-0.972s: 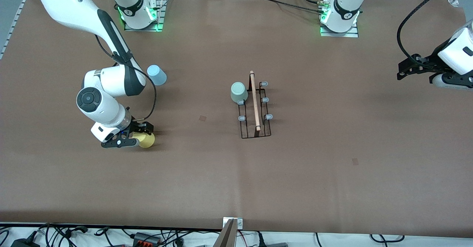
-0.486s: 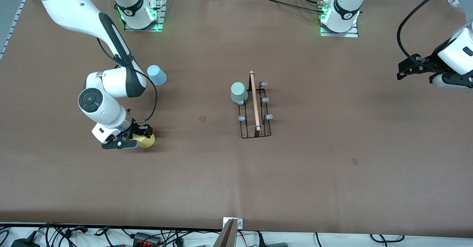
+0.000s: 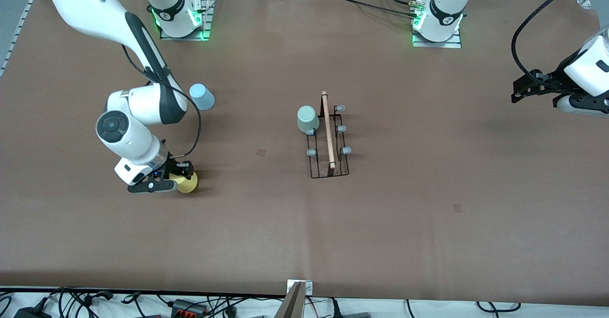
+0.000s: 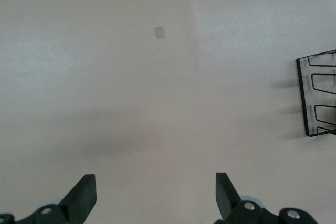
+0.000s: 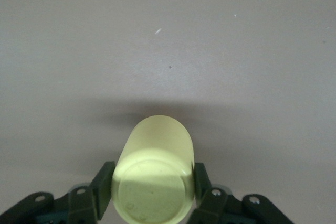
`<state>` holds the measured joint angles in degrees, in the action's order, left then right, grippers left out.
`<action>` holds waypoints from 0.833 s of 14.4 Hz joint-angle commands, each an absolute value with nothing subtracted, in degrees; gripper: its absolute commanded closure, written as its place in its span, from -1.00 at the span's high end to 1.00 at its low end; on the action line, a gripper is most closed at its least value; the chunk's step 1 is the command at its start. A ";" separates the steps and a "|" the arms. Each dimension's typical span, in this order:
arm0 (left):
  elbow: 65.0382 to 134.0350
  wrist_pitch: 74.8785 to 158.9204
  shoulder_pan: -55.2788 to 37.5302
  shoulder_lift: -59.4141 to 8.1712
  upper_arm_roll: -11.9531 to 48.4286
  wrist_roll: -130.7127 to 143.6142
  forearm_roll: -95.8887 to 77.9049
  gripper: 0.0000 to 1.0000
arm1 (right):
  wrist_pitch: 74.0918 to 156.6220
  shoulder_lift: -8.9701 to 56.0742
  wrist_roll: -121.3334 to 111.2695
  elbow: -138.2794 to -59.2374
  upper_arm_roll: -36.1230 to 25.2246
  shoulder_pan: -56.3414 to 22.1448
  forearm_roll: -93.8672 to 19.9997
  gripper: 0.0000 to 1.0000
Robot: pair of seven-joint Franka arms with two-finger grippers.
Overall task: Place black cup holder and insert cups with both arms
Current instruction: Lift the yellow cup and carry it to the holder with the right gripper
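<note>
The right pincer [image 3: 177, 179] has just closed: a second ago its fingers stood apart around the yellow cup [image 3: 187, 183]; they now press on both sides of that cup, as the right wrist view confirms [image 5: 153, 184]. The cup sits low at the counter [image 3: 404, 223], at about 8 o'clock from the black cup holder [image 3: 328, 139], toward the right arm's end. Judgement: the grasp is complete and the cup is ready to be lifted and carried to a free peg. The holder stands mid-counter, unmoved, with the mint green cup [image 3: 308, 119] on a peg at its 10 o'clock corner. The light blue cup [image 3: 202, 96] stands apart, at 12 o'clock from the yellow cup and farther from the front camera. The left pincer [image 3: 521, 91] waits over the left arm's end of the counter, fingers spread fully wide and holding nothing, as before. No brand, label or legible writing can be made out on any item.
</note>
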<state>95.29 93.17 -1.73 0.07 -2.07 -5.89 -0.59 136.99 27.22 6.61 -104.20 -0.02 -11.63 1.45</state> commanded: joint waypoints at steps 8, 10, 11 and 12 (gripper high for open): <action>94.92 92.37 -1.85 0.53 -2.11 -5.80 0.62 1.00 | 123.31 15.20 44.34 -101.44 4.75 -23.09 0.88 -0.83; 94.92 92.37 -1.85 0.53 -2.11 -5.80 0.62 1.00 | 123.22 16.34 51.03 -98.54 4.75 -26.61 1.23 -0.82; 94.92 92.37 -1.85 0.53 -2.20 -5.80 0.62 1.00 | 122.87 16.96 53.59 -96.79 4.75 -28.54 1.40 -0.82; 94.92 92.37 -1.85 0.53 -2.11 -5.80 0.62 1.00 | 122.18 18.09 56.31 -94.85 4.75 -30.48 1.58 -0.82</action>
